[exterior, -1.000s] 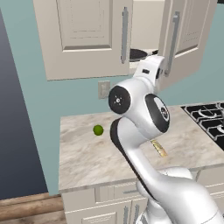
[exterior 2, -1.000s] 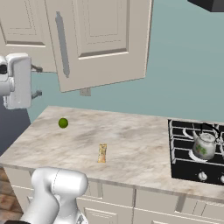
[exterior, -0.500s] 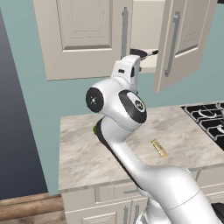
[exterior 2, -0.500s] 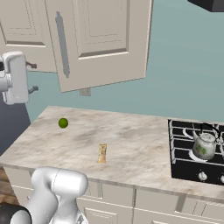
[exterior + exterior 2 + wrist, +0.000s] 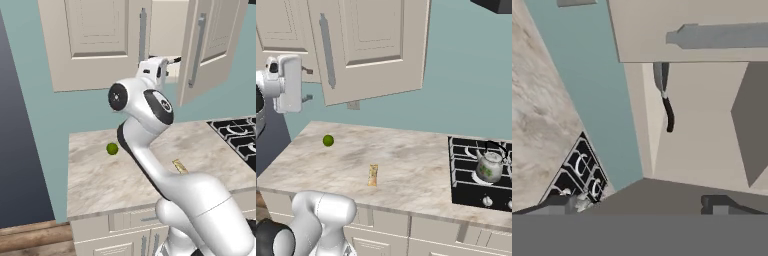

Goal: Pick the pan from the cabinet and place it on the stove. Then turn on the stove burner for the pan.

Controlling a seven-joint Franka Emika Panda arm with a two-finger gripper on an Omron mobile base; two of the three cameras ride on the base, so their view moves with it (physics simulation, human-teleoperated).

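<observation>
The cabinet (image 5: 95, 40) has its right door (image 5: 207, 45) swung open. In the hand view the pan (image 5: 661, 75) lies inside it, seen edge-on, a thin dark grey disc whose black handle (image 5: 669, 116) points toward me. My gripper (image 5: 639, 202) is open and short of the handle, touching nothing. From the left base it (image 5: 167, 69) hovers at the cabinet opening, between the two doors. From the right base it (image 5: 307, 84) sits left of the open door (image 5: 368, 45). The stove (image 5: 481, 172) is at the counter's right end.
A white kettle (image 5: 488, 167) stands on a stove burner. A lime (image 5: 328, 141) and a small snack bar (image 5: 373, 175) lie on the marble counter (image 5: 406, 160). The open door's long handle (image 5: 722, 35) hangs close beside my hand.
The arm's elbow has swung left and upward. The hand has shifted slightly left and up, staying at the cabinet opening. The gripper stays open, and the pan has not moved.
</observation>
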